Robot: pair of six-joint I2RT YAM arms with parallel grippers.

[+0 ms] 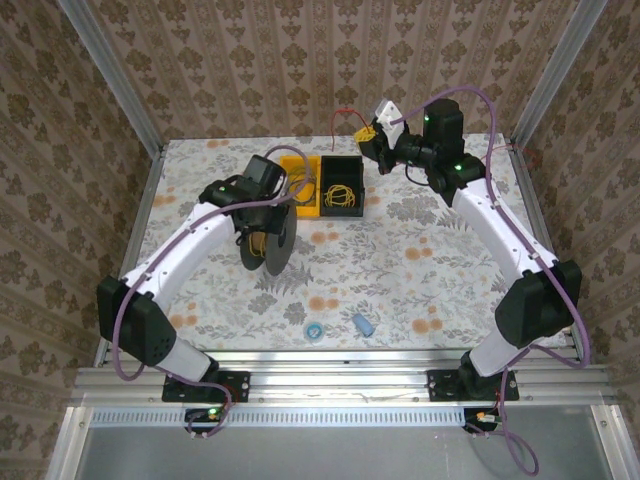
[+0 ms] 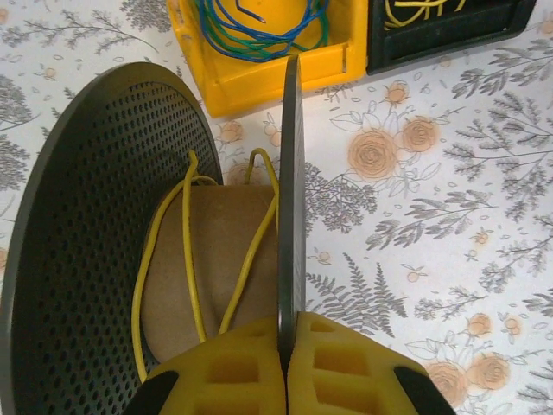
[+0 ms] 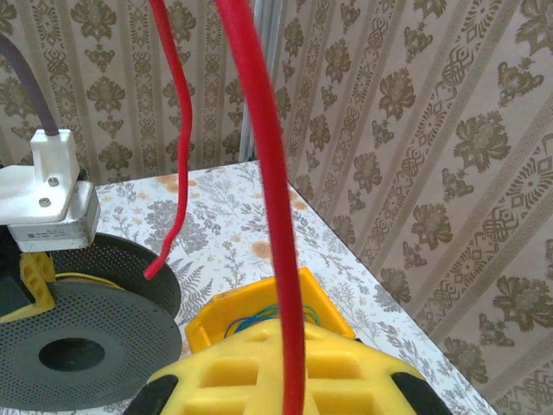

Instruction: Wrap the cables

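Left end effector (image 2: 287, 367), clamped shut on one flange of the spool (image 2: 86, 242), holds it upright. Right end effector (image 3: 289, 385), closed on the red wire (image 3: 263, 173), holds it high over the far side of the worktop (image 1: 400, 260), near the yellow bin (image 3: 216, 324). The wire's free end dangles and could snag the bin. Winding tension might pull it from the pinch or twist the edge-held spool.
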